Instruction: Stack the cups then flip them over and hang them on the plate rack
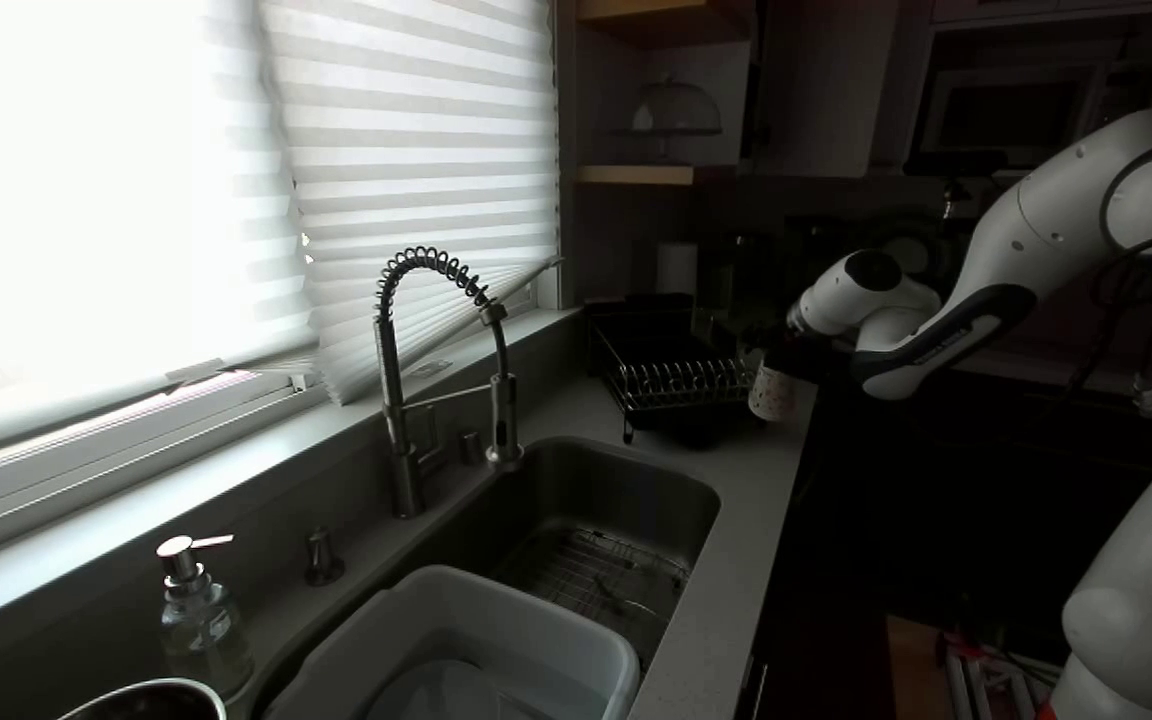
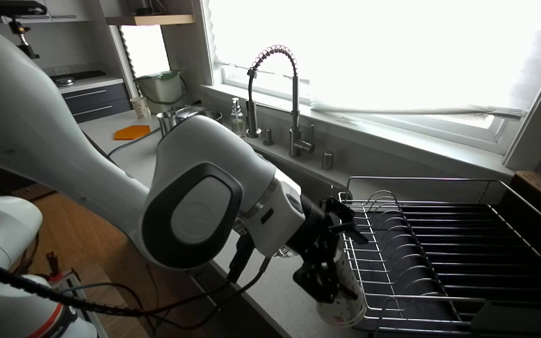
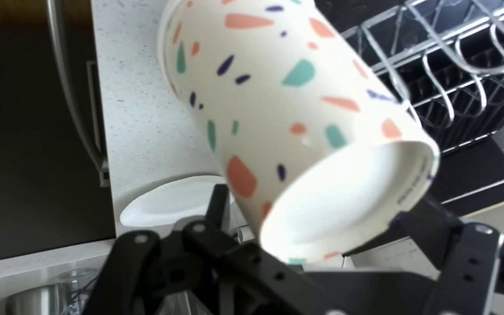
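Note:
A whitish cup with coloured speckles (image 2: 345,313) stands upside down at the near corner of the plate rack (image 2: 421,178), wide rim below and recessed base up. Whether more cups are nested inside it is hidden. The wrist view shows the cup (image 3: 274,100) close up, the rack's wire loops beside it. My gripper (image 2: 352,266) is open, its fingers (image 3: 219,201) on either side of the base end, a narrow gap showing at one side. Another speckled cup (image 2: 140,108) is upright far off on the counter.
The sink holds a large pale tub (image 1: 536,620). A coiled-spring faucet (image 1: 396,420) rises behind it, with a soap dispenser (image 1: 201,620) nearby. Metal pots (image 2: 167,121), an orange mat (image 2: 132,132) and a green-rimmed bin (image 2: 162,87) stand at the far end.

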Robot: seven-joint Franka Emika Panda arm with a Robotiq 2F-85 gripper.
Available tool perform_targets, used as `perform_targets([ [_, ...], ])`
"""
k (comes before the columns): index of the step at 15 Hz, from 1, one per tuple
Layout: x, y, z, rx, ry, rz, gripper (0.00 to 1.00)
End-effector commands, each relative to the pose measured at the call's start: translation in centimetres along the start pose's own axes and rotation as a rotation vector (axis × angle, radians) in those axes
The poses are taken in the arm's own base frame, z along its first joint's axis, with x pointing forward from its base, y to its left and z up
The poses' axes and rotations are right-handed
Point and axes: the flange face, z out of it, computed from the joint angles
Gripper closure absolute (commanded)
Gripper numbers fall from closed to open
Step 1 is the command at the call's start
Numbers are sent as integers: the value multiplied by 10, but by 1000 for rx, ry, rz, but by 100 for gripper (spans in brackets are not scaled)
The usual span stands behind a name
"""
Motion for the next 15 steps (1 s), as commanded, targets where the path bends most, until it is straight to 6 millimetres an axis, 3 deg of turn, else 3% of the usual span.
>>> perform_targets([
  [1,2,-17,-20,21,-24,12,0],
  [6,29,-34,-49,-18,-77,22,0],
  [12,81,-30,-91,-125,-138,24,0],
  [15,89,-27,-105,-123,-237,-47,0],
])
